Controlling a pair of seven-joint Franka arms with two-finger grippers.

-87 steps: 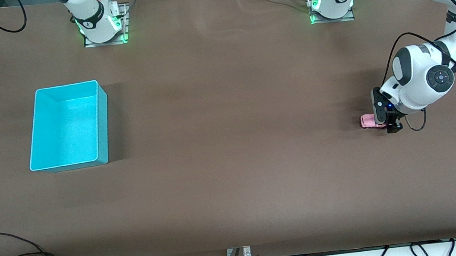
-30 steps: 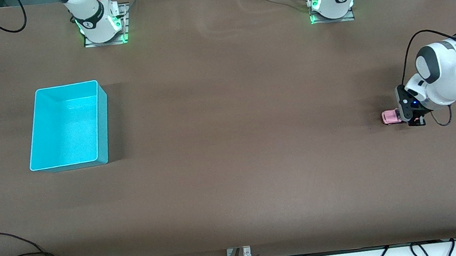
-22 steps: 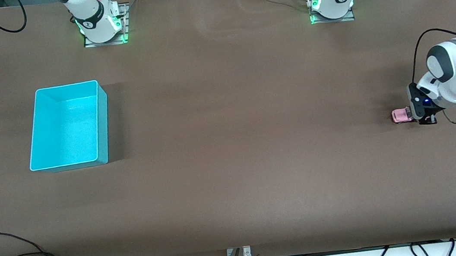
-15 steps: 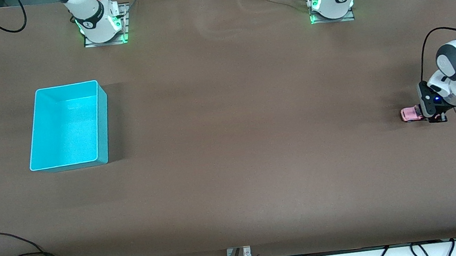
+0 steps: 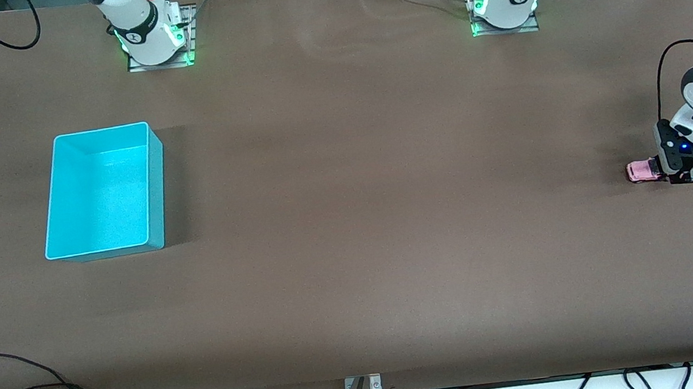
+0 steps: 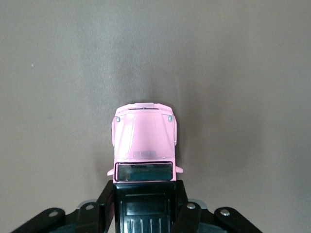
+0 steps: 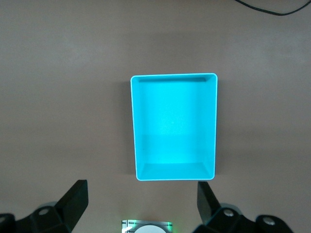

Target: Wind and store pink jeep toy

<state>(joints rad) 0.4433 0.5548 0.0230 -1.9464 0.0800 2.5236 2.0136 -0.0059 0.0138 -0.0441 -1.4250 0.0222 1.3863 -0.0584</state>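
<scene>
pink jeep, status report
Left gripper shut on pink jeep toy, on table at left arm's end. Right gripper open, waiting above turquoise bin. Nothing between.

There is one pink toy car (image 5: 642, 171), one turquoise bin (image 5: 103, 191), two robot arms, each with one gripper, and one brown table (image 5: 376, 217) under it all.
</scene>
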